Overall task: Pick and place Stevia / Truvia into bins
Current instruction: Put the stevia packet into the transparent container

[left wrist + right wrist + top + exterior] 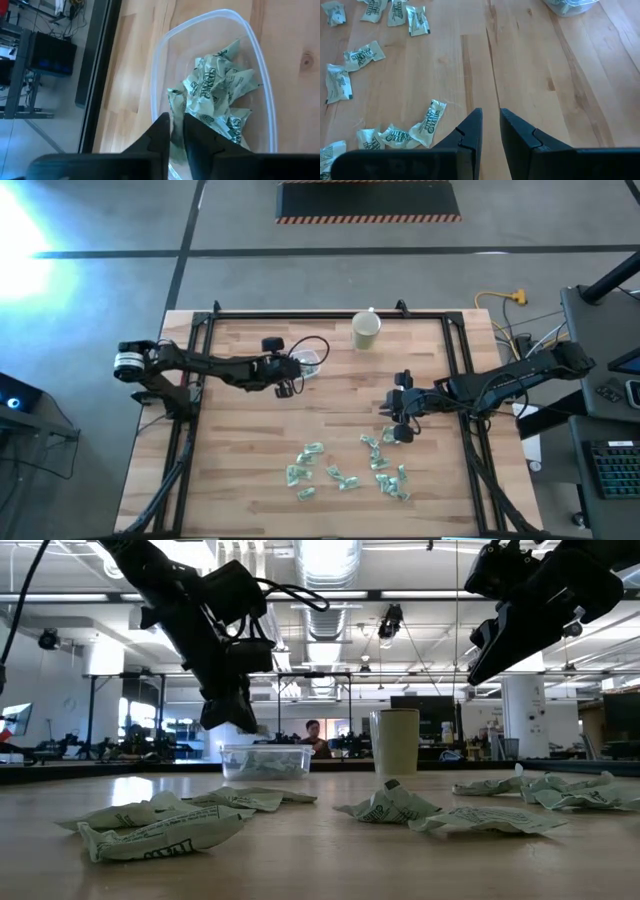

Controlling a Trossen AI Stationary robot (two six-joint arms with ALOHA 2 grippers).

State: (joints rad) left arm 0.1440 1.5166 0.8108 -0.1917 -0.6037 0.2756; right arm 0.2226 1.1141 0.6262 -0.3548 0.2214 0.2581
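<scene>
Pale green and white crumpled paper sachets (345, 468) are seen scattered across the lower centre of the wooden table (240, 430) in the high view. Just above them the right gripper (398, 427) hangs empty, its fingers a narrow gap apart. Farther up, left of centre, the left gripper (288, 385) is poised over the small clear plastic tub (308, 362), a sachet pinched between nearly closed fingers; released off-centre, it may catch the rim and land outside.

crinkled paper sachets (345, 472), clear glossy plastic tub (260, 65), smooth pale wood-plank table (250, 440), matt beige cup (365, 330)
</scene>
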